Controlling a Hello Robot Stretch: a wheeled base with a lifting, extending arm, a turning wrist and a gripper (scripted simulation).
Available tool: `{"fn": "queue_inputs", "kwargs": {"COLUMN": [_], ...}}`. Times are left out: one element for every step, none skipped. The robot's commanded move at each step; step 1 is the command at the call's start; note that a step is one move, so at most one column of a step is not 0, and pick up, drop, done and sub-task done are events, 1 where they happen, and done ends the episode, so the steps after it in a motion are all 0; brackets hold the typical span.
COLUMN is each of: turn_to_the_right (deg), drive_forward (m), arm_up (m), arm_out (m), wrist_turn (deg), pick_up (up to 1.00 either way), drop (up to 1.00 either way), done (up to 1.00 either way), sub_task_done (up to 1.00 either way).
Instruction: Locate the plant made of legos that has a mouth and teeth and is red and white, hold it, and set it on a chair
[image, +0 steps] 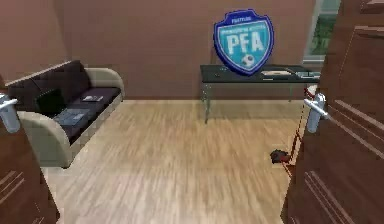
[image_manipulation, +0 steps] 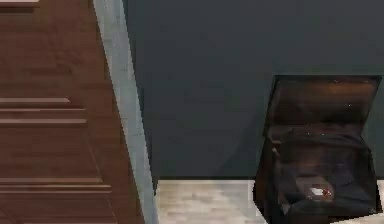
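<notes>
Claw first: we cannot tell its state, nor whether it holds anything, from what we have at this moment. We judge that the task is at its very beginning, in the search step.

We look through a doorway between two brown door leaves, the left door (image: 15, 170) and the right door (image: 340, 140), into a room with a wooden floor (image: 170, 160). On the forward view's left stands a dark sofa (image: 70, 105) with a light frame, and some flat things lie on its seat. At the far side stands a dark desk (image: 255, 73). A blue shield-shaped sign (image: 243, 45) rises on it or behind it; which one, we cannot say.

Where the plant is, we cannot tell. A small dark reddish thing (image: 278, 156) lies on the floor near the right door, but it is too small to name. In the arm side view, a dark brown box-like thing (image_manipulation: 320, 140) stands against a dark wall (image_manipulation: 210, 80), with a small pale spot in its lower part.

So nothing seems done yet: finding the plant, taking it, and finding a chair to set it on are all left.
</notes>
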Motion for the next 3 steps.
{"fn": "queue_inputs", "kwargs": {"turn_to_the_right": [-45.0,-45.0,-45.0], "drive_forward": [0.00,0.00,0.00], "arm_up": [0.00,0.00,0.00], "arm_out": [0.00,0.00,0.00], "wrist_turn": [0.0,0.0,0.0], "pick_up": [0.00,0.00,0.00], "drop": [0.00,0.00,0.00], "done": [0.00,0.00,0.00], "sub_task_done": [0.00,0.00,0.00]}}
